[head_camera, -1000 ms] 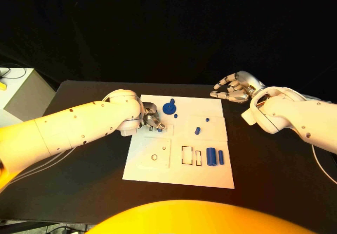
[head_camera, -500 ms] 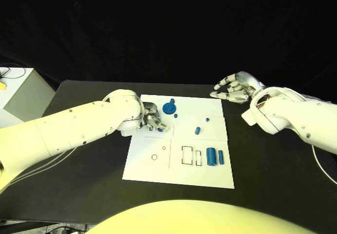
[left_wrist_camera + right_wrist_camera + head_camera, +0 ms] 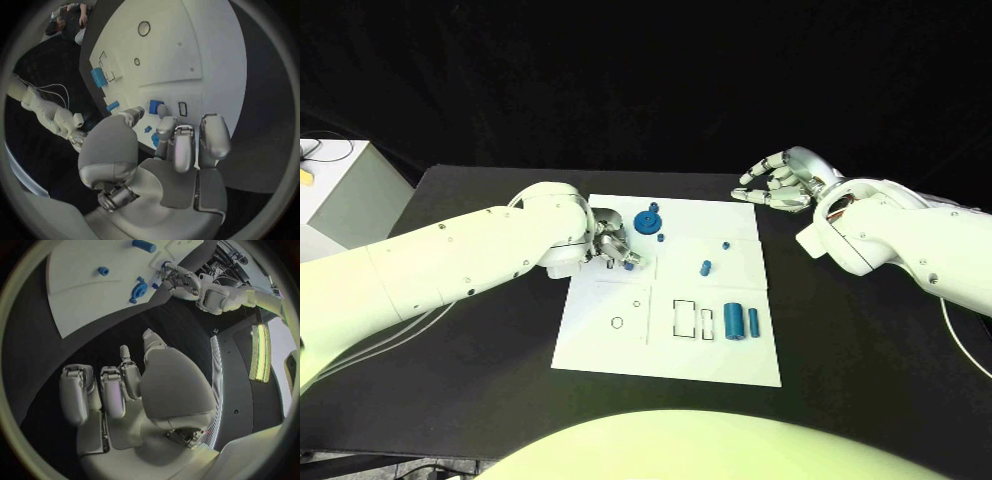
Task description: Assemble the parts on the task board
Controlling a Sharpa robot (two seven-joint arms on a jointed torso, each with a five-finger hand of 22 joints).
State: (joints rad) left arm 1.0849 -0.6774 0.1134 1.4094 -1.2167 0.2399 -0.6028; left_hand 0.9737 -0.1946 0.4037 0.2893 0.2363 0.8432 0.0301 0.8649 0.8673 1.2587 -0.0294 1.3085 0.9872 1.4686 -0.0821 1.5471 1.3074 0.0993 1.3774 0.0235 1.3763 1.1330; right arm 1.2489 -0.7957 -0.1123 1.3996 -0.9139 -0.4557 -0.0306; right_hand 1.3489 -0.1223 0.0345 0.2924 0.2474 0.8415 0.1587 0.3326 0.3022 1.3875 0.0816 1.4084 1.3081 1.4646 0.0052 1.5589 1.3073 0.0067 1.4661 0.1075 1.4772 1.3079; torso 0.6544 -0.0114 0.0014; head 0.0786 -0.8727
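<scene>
The left hand (image 3: 610, 245) hangs low over the far-left part of the task board (image 3: 668, 355), fingers (image 3: 177, 145) curled downward. In the left wrist view a small blue part (image 3: 155, 106) sits just past the fingertips, beside a little rectangular slot, but whether the hand pinches anything there I cannot tell. The left arm reaches in across the board's left edge. The right hand (image 3: 780, 180) hovers off the board's far right corner over the black table (image 3: 877, 330), fingers loosely curled and apart, holding nothing. On the board lie a blue gear-like disc (image 3: 648, 221), a short peg (image 3: 705, 267) and two cylinders on their sides.
</scene>
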